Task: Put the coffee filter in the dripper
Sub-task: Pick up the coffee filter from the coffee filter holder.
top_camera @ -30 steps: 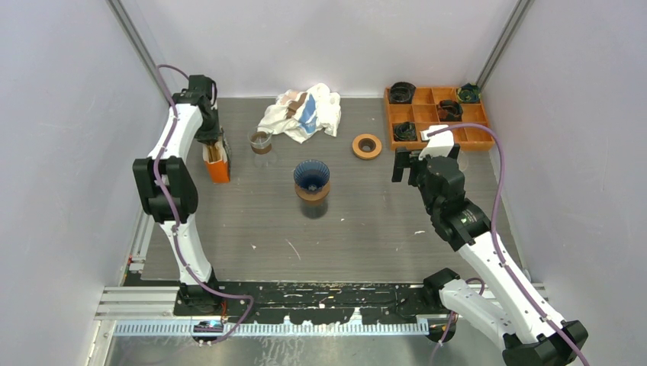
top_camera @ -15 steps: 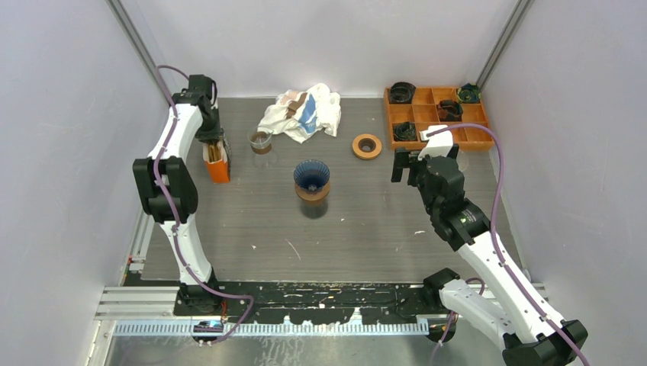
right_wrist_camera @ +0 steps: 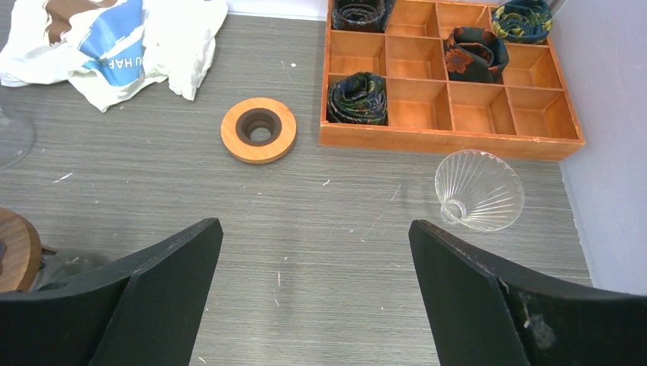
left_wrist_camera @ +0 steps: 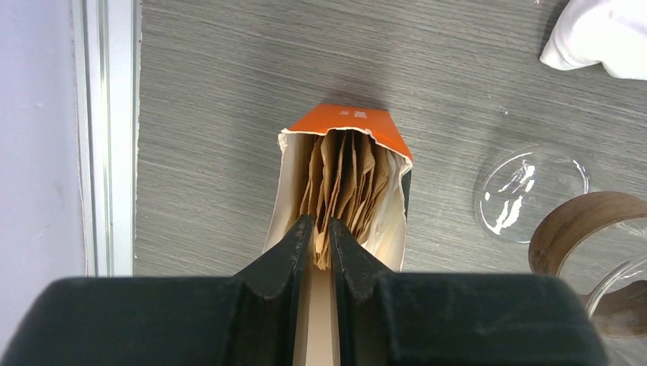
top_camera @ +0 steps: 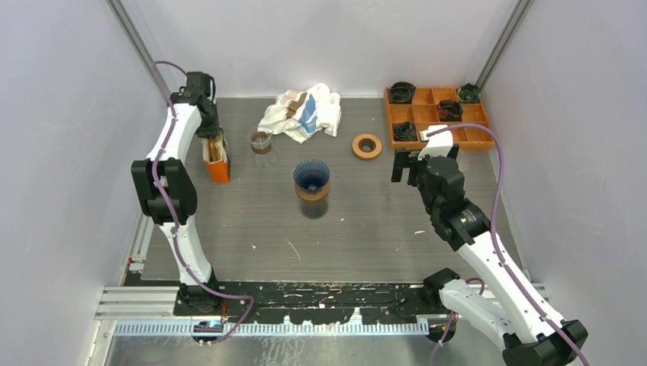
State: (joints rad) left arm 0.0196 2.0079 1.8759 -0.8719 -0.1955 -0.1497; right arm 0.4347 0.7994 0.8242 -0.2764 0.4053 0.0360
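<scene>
An orange box of brown paper coffee filters stands at the table's left side. My left gripper reaches down into the box, its jaws nearly closed on the edge of one brown filter. The dark blue dripper sits on a wooden base in the middle of the table, with nothing in it. My right gripper is wide open and empty, hovering over bare table to the right of the dripper.
A glass carafe with a wooden collar stands just right of the box. A crumpled cloth lies at the back. A wooden ring, a clear glass dripper and an orange compartment tray are at the right.
My left wrist has shifted slightly up and back over the orange box. The right arm and the dripper have not moved.
</scene>
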